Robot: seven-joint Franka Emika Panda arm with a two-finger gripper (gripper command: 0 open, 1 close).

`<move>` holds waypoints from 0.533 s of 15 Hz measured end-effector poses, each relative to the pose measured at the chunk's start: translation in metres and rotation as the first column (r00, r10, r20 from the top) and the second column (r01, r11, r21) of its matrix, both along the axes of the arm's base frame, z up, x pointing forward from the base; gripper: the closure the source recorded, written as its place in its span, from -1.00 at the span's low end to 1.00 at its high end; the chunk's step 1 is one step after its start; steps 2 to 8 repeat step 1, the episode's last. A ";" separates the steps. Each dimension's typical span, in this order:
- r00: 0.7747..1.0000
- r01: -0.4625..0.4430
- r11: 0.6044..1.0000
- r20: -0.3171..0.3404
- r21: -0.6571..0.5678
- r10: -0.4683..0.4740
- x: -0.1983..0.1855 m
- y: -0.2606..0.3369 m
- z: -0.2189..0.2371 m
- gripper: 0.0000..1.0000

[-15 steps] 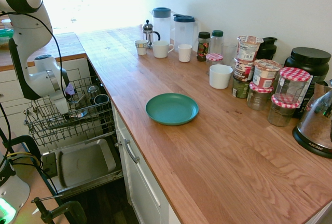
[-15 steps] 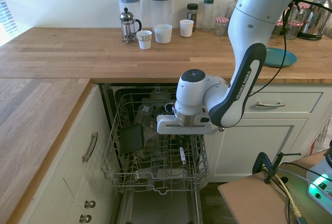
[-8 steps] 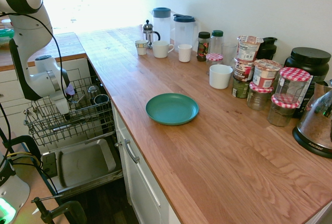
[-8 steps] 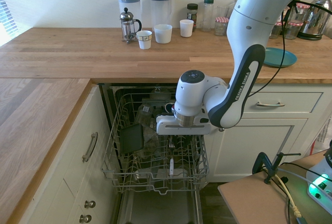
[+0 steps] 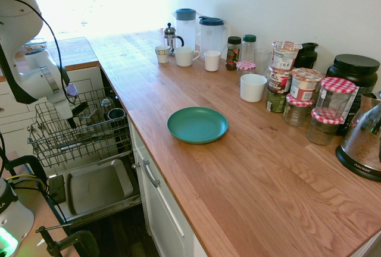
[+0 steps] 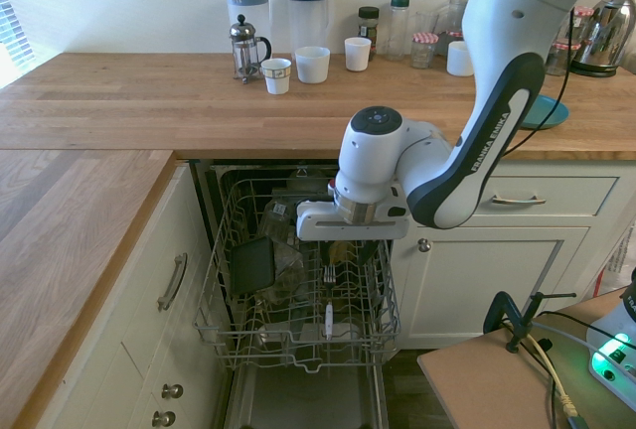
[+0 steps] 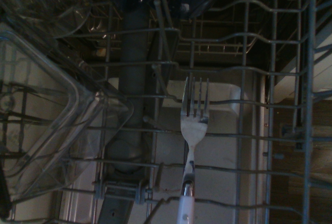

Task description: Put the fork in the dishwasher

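The fork [image 6: 329, 302], metal with a white handle, is held up by the wires of the dishwasher's [image 6: 298, 355] upper rack [image 6: 237, 330], with its tines pointed toward the counter [image 6: 328, 111]. The claw [image 5: 71, 120] is seen above the rack, and the fork is left lying apart from it; its fingers are open. A dark container [image 6: 252, 265] and clear containers [image 7: 57, 115] are also borne by the rack. On the counter, a green plate [image 5: 197, 125] is placed near the edge, and a row of cups, jars and pitchers is lined up by the wall.
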State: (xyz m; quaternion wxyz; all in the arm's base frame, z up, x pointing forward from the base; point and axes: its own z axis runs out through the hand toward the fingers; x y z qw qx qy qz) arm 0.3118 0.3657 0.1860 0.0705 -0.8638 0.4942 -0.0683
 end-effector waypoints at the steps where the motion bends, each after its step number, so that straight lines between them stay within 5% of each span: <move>1: 1.000 0.004 1.000 0.007 -0.006 -0.004 -0.008 0.001 0.014 -1.00; 8: 1.000 0.004 1.000 0.007 -0.006 -0.004 -0.008 0.001 0.014 -1.00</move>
